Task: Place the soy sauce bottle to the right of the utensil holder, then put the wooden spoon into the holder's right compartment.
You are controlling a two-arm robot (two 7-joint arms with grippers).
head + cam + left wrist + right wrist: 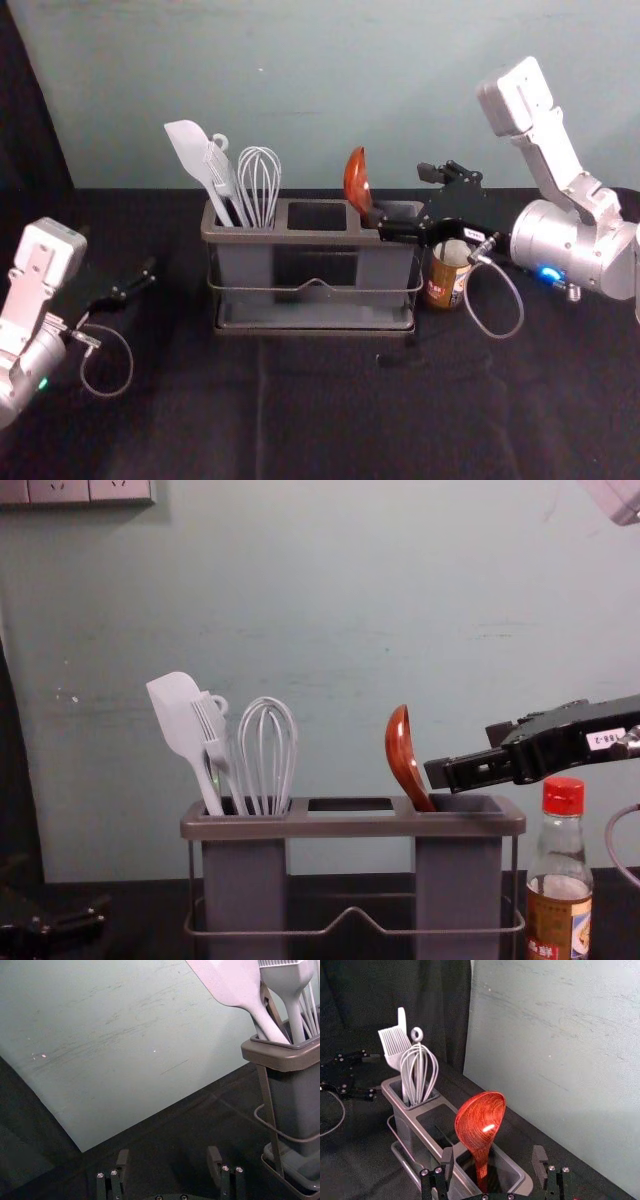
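Over the right end of the utensil holder (312, 238) is my right gripper (405, 202), open around no object. The wooden spoon (356, 182) stands bowl-up in the holder's right compartment, leaning slightly left in the chest view. In the right wrist view, my right gripper (492, 1164) has its fingers wide apart, with the spoon (481, 1127) showing between them, not clamped. The soy sauce bottle (560, 905) is upright just right of the holder, below the right arm. Off to the holder's left, my left gripper (116, 252) stays parked; the left wrist view shows this gripper (168, 1161) open.
A white spatula (175, 715), a brush (213, 730) and a whisk (267, 755) fill the holder's left compartment. The middle compartment (317, 216) holds no utensil. A pale wall (330, 90) rises behind the black-covered table (310, 410).
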